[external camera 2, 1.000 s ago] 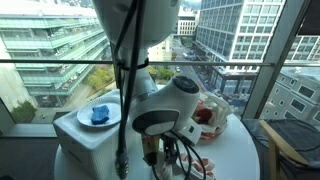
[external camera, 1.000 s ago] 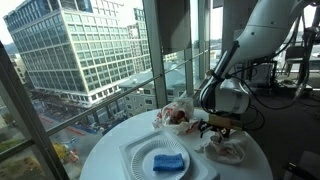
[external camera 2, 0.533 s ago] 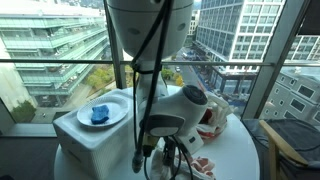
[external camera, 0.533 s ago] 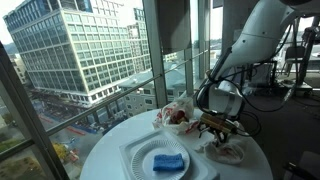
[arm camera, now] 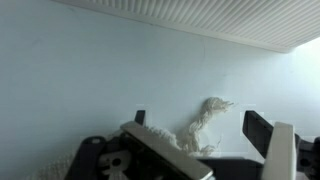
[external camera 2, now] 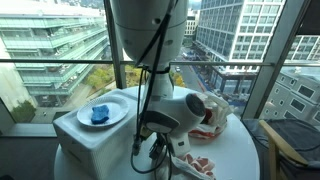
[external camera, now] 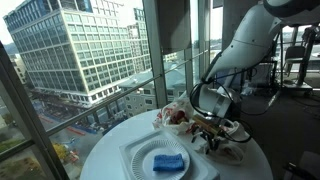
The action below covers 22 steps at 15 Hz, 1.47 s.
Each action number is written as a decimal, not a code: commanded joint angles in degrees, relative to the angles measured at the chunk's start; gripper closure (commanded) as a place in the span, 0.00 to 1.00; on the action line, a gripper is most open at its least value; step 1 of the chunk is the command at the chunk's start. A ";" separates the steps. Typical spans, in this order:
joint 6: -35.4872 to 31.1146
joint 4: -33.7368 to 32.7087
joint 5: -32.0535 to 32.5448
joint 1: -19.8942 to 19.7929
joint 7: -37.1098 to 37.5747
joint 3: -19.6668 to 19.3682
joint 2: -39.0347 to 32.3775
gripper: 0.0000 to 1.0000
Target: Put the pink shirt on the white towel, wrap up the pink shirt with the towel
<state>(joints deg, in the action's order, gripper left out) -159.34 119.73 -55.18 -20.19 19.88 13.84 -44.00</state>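
A white plastic bag (external camera: 178, 108) lies bunched at the back of the round table, with red, round things (external camera: 176, 118) lying in it; both show in the exterior views, the bundle also at the right (external camera 2: 211, 112). My gripper (external camera: 208, 136) hangs low over the table, just right of the bundle. In the wrist view the gripper (arm camera: 199, 126) is open, with its dark fingers (arm camera: 258, 129) wide apart. A frayed white edge (arm camera: 207, 117) lies on the table between them, and nothing is gripped.
A pink-and-white cloth (external camera: 232, 152) lies on the table's right side, also seen near the front (external camera 2: 200, 165). A white box (external camera: 135, 157) holds a plate with a blue sponge (external camera: 168, 162). Window glass stands close behind the round table (external camera: 110, 150).
The arm has swung lower and leftward, from above the cloth toward the bag. The bag and the cloth have not moved.
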 commanded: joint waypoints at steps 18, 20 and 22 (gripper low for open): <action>3.76 -1.47 -7.57 13.15 -6.67 -9.72 -1.77 0.96; 1.62 -0.46 -8.62 13.01 -10.11 -9.06 0.22 0.91; -1.32 1.27 -8.95 11.40 -13.62 -7.16 2.75 0.90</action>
<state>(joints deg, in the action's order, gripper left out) -157.20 117.76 -61.51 -7.66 11.85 4.65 -46.06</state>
